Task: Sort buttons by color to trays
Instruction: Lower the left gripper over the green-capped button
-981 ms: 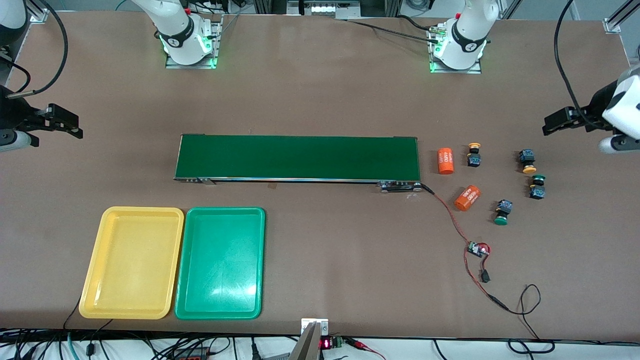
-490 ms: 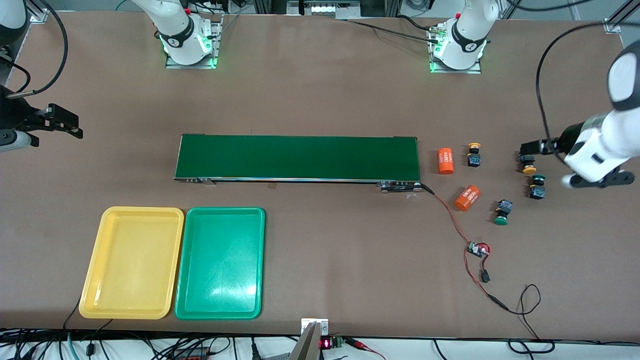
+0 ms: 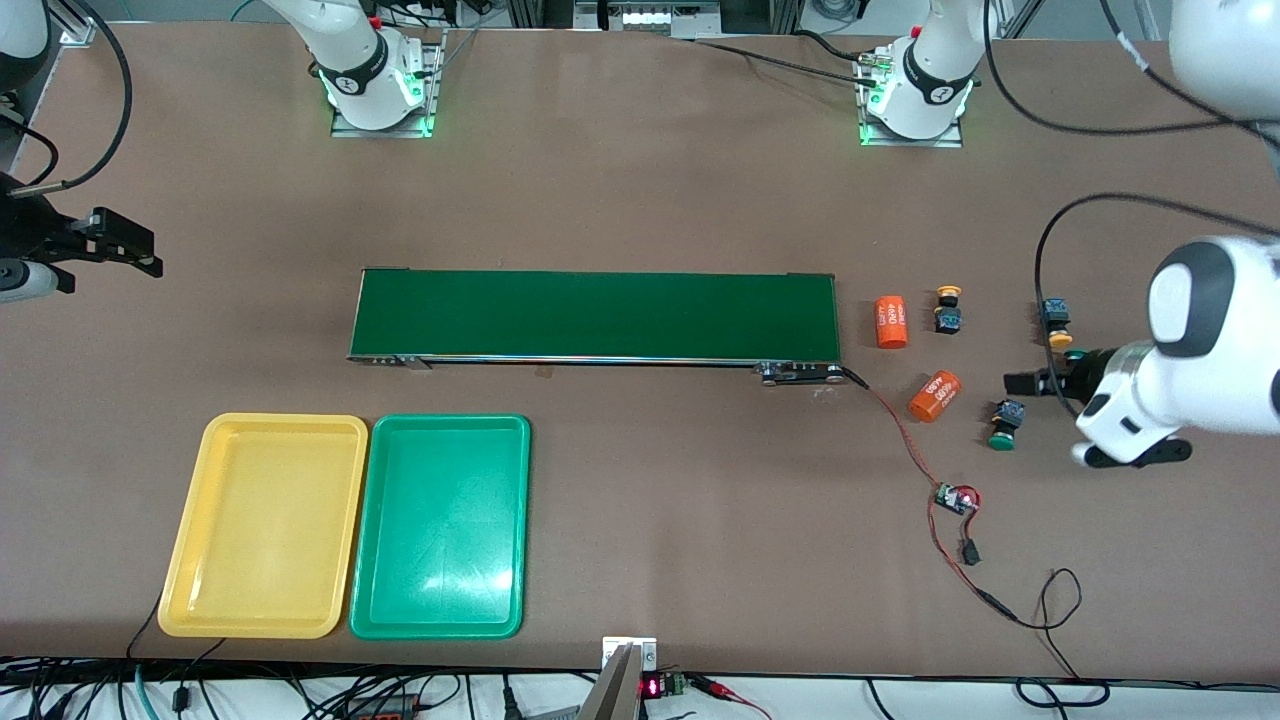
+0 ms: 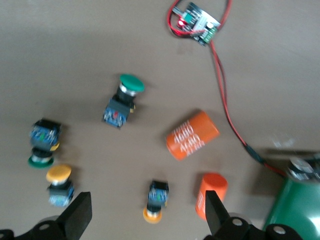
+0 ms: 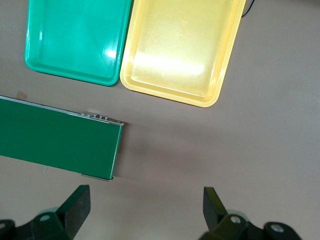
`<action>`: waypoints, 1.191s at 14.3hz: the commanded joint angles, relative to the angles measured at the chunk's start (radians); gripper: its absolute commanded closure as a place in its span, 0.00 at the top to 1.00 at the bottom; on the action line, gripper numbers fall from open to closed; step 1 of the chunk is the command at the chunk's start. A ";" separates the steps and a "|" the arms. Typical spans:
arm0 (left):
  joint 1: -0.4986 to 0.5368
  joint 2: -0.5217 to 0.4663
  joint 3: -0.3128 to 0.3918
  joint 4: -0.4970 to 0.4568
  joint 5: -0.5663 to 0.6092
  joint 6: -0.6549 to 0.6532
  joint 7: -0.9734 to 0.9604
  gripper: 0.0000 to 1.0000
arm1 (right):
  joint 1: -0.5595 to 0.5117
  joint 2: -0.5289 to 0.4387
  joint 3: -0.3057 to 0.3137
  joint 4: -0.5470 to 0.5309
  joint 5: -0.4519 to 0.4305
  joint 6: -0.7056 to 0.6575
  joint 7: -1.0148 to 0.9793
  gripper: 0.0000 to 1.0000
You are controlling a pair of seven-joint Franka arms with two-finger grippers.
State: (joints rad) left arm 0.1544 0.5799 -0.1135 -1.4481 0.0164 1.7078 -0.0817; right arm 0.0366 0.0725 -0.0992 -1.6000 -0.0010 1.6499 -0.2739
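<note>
Four buttons lie off the conveyor's end toward the left arm's end of the table. Two have yellow caps (image 3: 948,310) (image 3: 1055,323). One green-capped button (image 3: 1003,425) lies nearest the front camera, and another green cap (image 3: 1076,354) peeks out beside my left arm. My left gripper (image 3: 1030,383) hangs open and empty over this cluster. Its wrist view shows the green buttons (image 4: 123,100) (image 4: 44,142), the yellow ones (image 4: 60,182) (image 4: 157,200) and the open gripper (image 4: 147,212). The yellow tray (image 3: 265,520) and green tray (image 3: 440,520) lie empty side by side. My right gripper (image 3: 125,245) waits open at the right arm's end, empty (image 5: 145,205).
A long dark-green conveyor belt (image 3: 595,315) crosses the middle. Two orange cylinders (image 3: 890,321) (image 3: 935,396) lie between it and the buttons. A small circuit board (image 3: 955,498) with red-black wires (image 3: 900,430) trails nearer the front camera. The right wrist view shows both trays (image 5: 182,50) (image 5: 77,40).
My left arm has swung in from the table's end and come over the button cluster, covering part of one green button. The right arm has stayed put.
</note>
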 commanded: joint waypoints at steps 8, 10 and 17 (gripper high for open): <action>0.048 0.184 -0.002 0.043 0.008 0.036 0.101 1.00 | -0.015 0.004 -0.001 0.009 0.009 -0.015 0.010 1.00; 0.054 0.198 -0.002 0.041 0.007 0.070 0.149 1.00 | -0.015 0.004 -0.002 0.009 0.009 -0.016 0.010 1.00; 0.076 0.242 0.000 0.041 0.011 0.156 0.253 1.00 | -0.015 0.004 -0.002 0.009 0.007 -0.016 0.007 1.00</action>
State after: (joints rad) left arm 0.2230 0.8043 -0.1115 -1.4331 0.0167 1.8537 0.1220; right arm 0.0276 0.0737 -0.1031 -1.6001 -0.0010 1.6457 -0.2734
